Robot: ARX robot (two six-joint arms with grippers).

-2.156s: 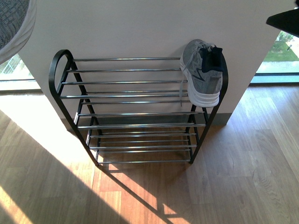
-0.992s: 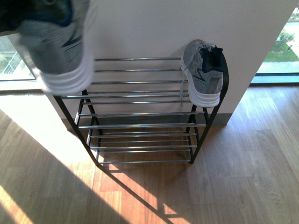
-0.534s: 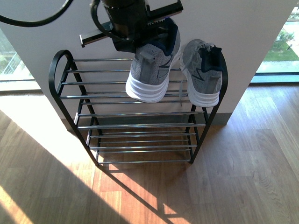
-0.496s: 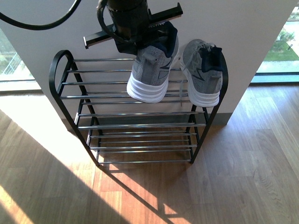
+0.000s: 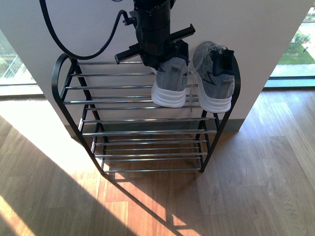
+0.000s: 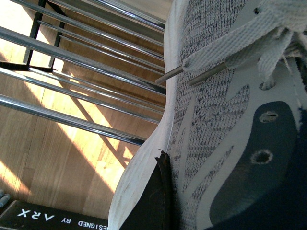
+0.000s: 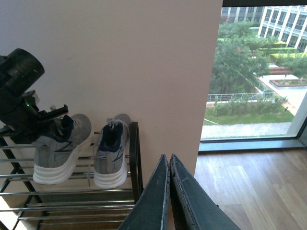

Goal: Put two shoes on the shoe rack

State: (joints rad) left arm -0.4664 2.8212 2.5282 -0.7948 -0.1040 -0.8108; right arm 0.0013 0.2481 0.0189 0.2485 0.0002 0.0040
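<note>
A plain pale wall [image 5: 98,24] and a sunlit wooden plank floor [image 5: 256,187] fill most of the front view. Against the wall stands the low black metal-framed shoe rack [image 5: 128,132] with tiers of thin silver bars. The black left arm [image 5: 153,24], cut off by the picture's top edge, reaches down over the rack's top tier.

A grey knit sneaker [image 5: 171,83] with a white sole lies on that tier. Its heel overhangs the front bar, and the arm hides its toe and opening. Just beside it, at the rack's right end, lies a second grey sneaker [image 5: 214,78] with navy lining, also heel-forward.

The left gripper [image 5: 167,55] pinches the grey knit sneaker at its collar. The left wrist view shows one black finger [image 6: 160,201] pressed to the shoe's side. The other finger is out of sight. Whether the sole bears fully on the bars cannot be told.

In the right wrist view the right gripper [image 7: 169,191] hangs well off the rack's right end, its fingers pressed together on nothing.
</note>
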